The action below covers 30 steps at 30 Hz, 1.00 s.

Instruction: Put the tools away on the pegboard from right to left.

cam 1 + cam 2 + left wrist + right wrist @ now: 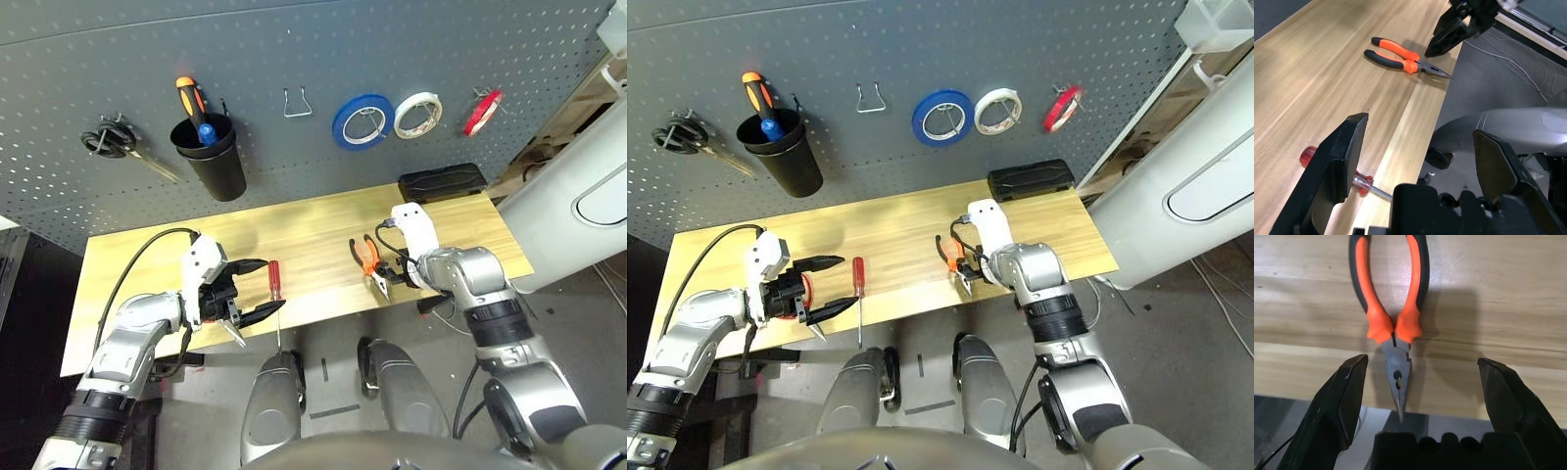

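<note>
The red tape ring [482,111] hangs at the far right of the dark grey pegboard [294,49]. Orange-and-black pliers [364,257] lie near the table's front edge, nose over the edge. My right gripper [1421,361] is open just above them, its fingers on either side of the nose. The red-handled screwdriver [275,280] lies left of them, shaft past the edge. My left gripper [266,285] is open, fingertips well above its handle, not touching. A silver tip [235,336] pokes out below that gripper; I cannot tell whether it belongs to the red-handled scissors.
On the pegboard hang black-handled scissors [116,137], a black cup [214,155] with an orange-handled screwdriver [190,96], a bare metal hook [297,103], a blue tape roll [362,120] and a white one [418,115]. A black case [442,181] sits at the table's back right.
</note>
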### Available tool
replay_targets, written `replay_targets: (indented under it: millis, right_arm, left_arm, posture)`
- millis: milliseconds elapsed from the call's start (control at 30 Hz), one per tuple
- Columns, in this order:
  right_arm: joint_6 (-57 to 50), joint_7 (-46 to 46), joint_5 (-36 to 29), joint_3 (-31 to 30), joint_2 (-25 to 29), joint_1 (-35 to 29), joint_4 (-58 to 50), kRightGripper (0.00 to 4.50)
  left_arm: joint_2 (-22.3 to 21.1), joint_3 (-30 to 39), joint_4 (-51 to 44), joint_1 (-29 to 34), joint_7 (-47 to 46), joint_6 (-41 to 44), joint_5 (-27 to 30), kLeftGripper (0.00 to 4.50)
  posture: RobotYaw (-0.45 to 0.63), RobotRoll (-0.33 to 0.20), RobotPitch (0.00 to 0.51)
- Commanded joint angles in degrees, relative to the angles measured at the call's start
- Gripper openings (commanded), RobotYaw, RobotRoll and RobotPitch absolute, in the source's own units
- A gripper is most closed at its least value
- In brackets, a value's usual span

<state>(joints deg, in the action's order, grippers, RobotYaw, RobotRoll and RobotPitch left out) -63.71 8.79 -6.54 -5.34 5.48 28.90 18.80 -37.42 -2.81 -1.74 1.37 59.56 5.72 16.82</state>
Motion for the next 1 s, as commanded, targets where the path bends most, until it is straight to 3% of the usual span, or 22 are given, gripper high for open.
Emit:
replay_targets:
  millis: [33, 400, 633, 700, 867, 1000]
  right_arm:
    - [4.5, -1.2, 1.3, 0.1, -1.4, 1.1, 5.9, 4.48]
    - [16.9, -0.3, 3.7, -0.2, -5.1, 8.2, 27.1, 4.48]
    - [23.0, -0.8, 4.2, 1.5, -6.5, 11.9, 38.3, 2.10]
    - [24.6, -0.7, 4.4, 1.9, -6.6, 12.4, 40.0, 2.08]
    - [25.5, 1.6, 4.6, 1.6, -5.9, 12.0, 35.6, 2.08]
    - [17.0, 6.4, 3.7, -0.5, -2.7, 8.6, 16.3, 2.08]
  left_arm:
    - [-0.4, -0.3, -2.7, 1.2, -0.2, 1.6, 0.3, 4.50]
    - [-0.2, 1.6, -11.0, 4.4, -3.5, 7.1, 2.4, 4.50]
    - [-0.3, 2.4, -12.3, 5.6, -4.4, 7.5, 2.3, 4.50]
    - [-0.1, 2.6, -12.3, 5.6, -4.8, 7.4, 2.2, 4.50]
    - [0.5, 4.2, -12.4, 5.6, -5.6, 6.9, 3.4, 4.50]
    - [0.0, 7.5, -12.9, 6.0, -5.3, 7.3, 6.0, 4.50]
  posture:
    - [-0.01, 0.000, 0.229]
    - [0.05, 0.000, 0.218]
    - [0.06, 0.000, 0.211]
    - [0.07, 0.000, 0.206]
    - [0.07, 0.000, 0.183]
    - [0.06, 0.000, 0.166]
